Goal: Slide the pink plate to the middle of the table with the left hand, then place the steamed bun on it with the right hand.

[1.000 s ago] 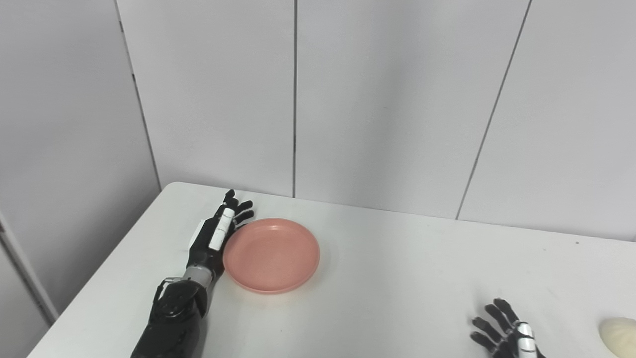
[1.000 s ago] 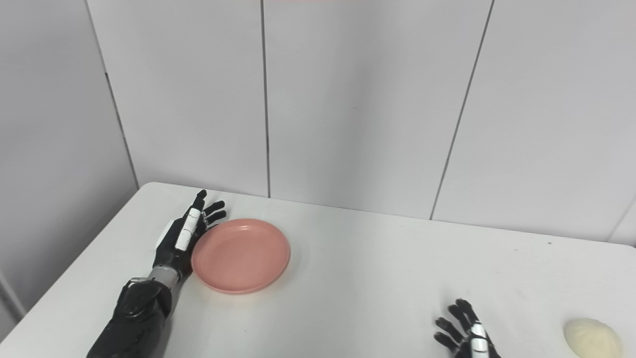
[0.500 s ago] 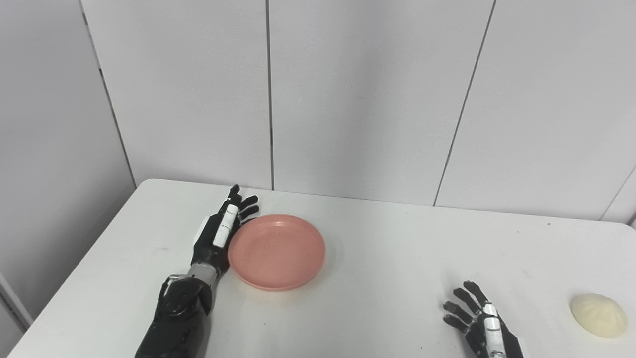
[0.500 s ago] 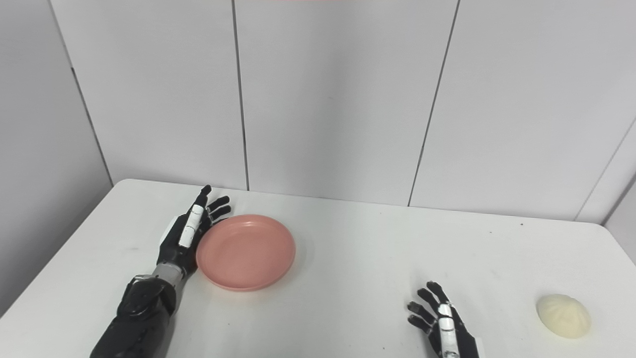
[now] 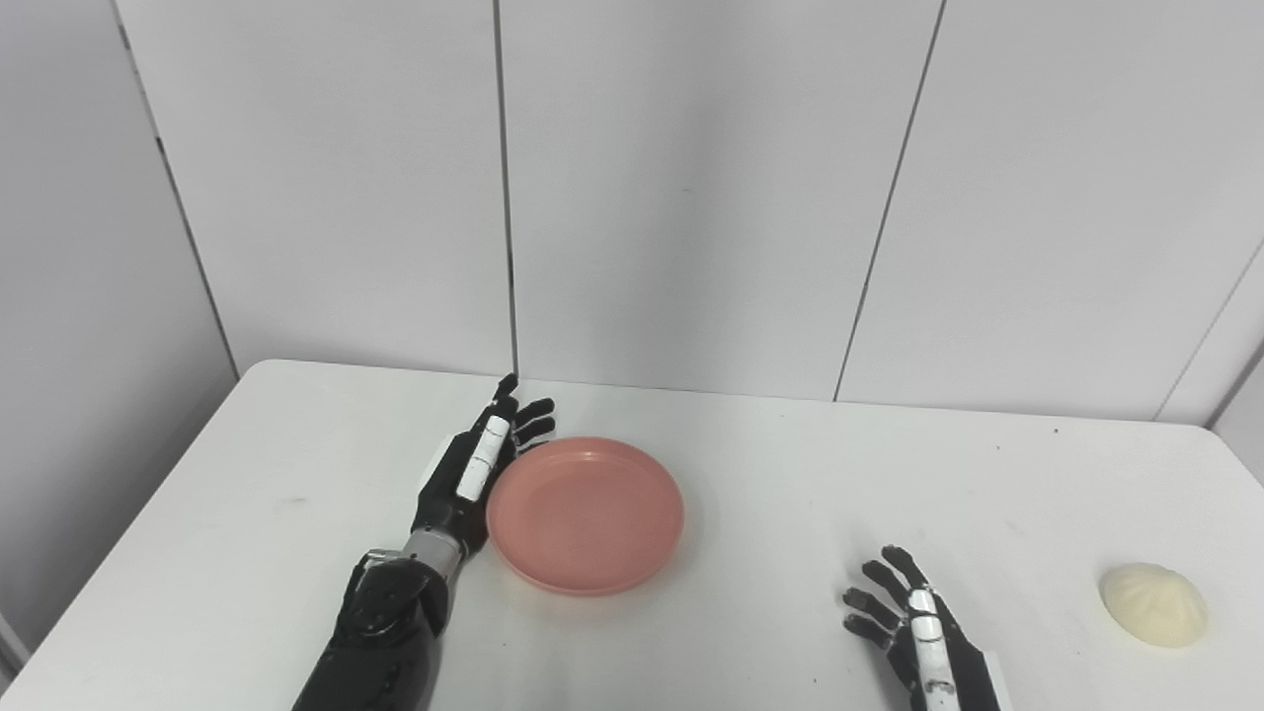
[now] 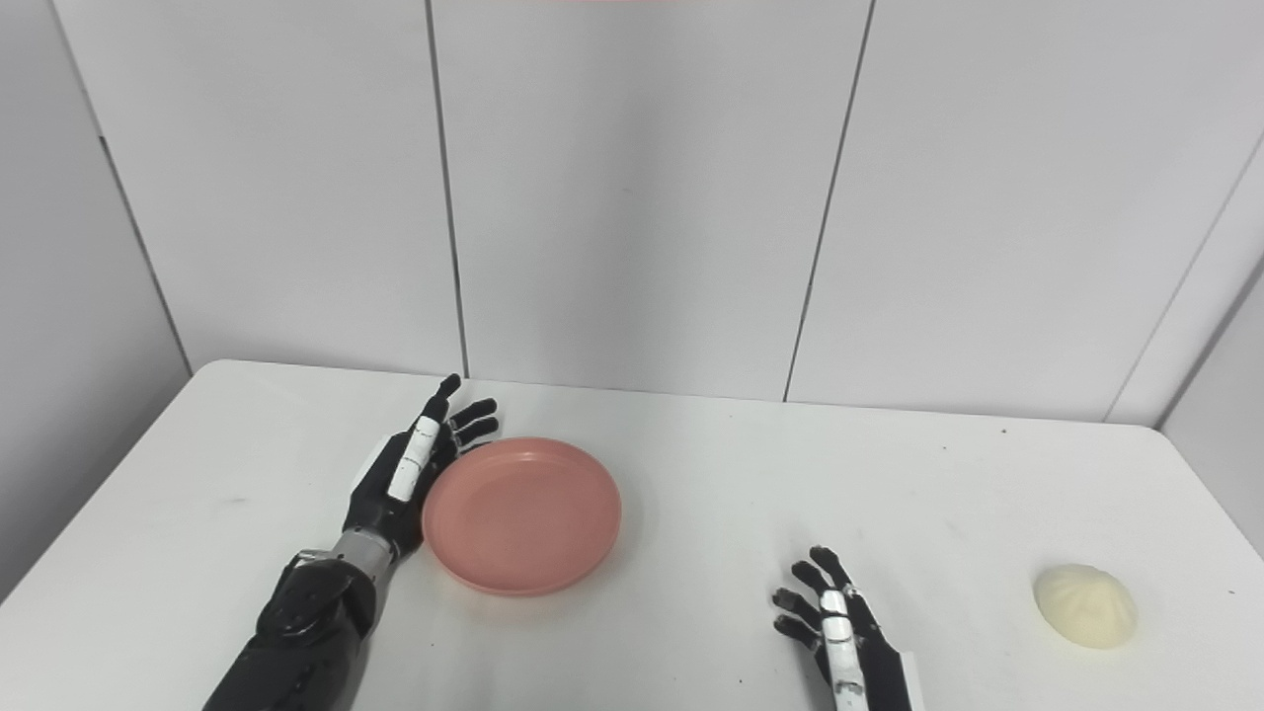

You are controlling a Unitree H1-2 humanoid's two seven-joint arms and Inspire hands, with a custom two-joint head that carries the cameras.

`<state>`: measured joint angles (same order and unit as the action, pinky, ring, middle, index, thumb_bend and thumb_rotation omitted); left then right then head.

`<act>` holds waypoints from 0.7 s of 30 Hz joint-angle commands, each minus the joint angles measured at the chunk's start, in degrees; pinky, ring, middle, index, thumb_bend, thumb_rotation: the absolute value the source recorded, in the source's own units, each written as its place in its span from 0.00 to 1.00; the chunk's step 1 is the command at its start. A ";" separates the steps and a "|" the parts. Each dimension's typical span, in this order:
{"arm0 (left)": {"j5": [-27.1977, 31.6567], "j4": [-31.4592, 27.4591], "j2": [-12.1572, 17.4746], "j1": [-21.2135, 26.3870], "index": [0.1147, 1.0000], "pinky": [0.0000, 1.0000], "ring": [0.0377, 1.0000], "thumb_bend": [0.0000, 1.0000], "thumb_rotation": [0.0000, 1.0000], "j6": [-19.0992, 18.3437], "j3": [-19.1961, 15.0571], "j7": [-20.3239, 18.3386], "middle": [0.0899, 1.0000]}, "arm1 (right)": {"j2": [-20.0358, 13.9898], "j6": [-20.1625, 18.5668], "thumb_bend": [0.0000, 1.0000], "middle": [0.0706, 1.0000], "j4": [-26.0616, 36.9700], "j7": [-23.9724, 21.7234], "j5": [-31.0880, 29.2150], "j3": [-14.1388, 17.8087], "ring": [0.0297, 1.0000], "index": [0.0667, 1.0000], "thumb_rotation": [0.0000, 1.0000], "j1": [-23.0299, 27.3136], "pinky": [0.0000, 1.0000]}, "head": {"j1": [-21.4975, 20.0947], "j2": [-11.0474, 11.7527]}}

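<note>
Fingers, left [image 5: 518,415]: straight and a little apart, laid along the left rim of the plate, tips pointing toward the wall; nothing gripped.
Fingers, right [image 5: 889,583]: spread apart and slightly curled, empty, low over the tabletop.
Left hand [image 5: 474,474]: on edge beside the pink plate, palm side against its left rim, black shell with a white strip along the top finger.
Right hand [image 6: 834,622]: near the front edge, right of centre, on edge, palm facing left, cut off partly by the bottom of both views; holding nothing.
Left forearm [image 5: 380,642]: black, glossy, entering from the bottom left, grey cuff at the wrist.
Pink plate [image 5: 588,513]: round, shallow, flat on the table, left of the table's middle, nothing on it.
Steamed bun [image 5: 1153,604]: pale cream dome with faint pleats, on the bare table at far right, well apart from the right hand and from the plate.
Table [image 6: 711,474]: white, matt, rounded corners, a few small dark specks toward the back right and a faint smudge at left; soft shadows under plate and hands.
Wall [image 6: 632,197]: light grey panels split by thin dark vertical seams, meeting the table's far edge.
Right side [image 6: 1224,355]: wall angling forward past the table's right corner.
</note>
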<state>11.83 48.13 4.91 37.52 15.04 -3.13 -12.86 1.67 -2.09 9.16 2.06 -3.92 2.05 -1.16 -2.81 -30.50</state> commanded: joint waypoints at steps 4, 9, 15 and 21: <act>-1.18 0.66 -2.04 -0.65 1.00 0.77 0.85 0.96 0.83 -1.55 1.06 -0.40 0.83 | 0.96 -1.02 0.77 0.81 2.09 0.10 0.39 -0.75 0.74 0.84 0.89 0.92 0.73 | -1.35 -0.47; -0.16 -0.42 -3.05 -1.04 0.99 0.80 0.84 0.98 0.81 -2.64 0.58 -1.62 0.83 | 1.61 -1.47 0.77 0.80 2.39 0.69 1.81 -1.47 0.73 0.83 0.89 1.01 0.71 | -2.96 -0.98; -0.75 -2.51 -4.00 -1.85 0.99 0.79 0.82 1.00 0.82 -3.83 0.71 -1.53 0.83 | 2.19 -1.83 0.76 0.79 2.89 1.31 3.27 -2.26 0.72 0.82 0.91 1.04 0.70 | -4.08 -1.59; -0.85 -3.92 -4.66 -2.21 0.99 0.78 0.83 1.00 0.82 -4.93 1.01 -1.62 0.84 | 2.83 -1.87 0.75 0.79 2.99 1.82 5.02 -3.26 0.72 0.82 0.93 1.36 0.69 | -6.40 -2.03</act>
<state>10.99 44.35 0.90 36.24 12.43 -2.53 -14.03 3.76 -3.84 10.10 3.48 0.40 -0.84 -1.09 -9.23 -32.52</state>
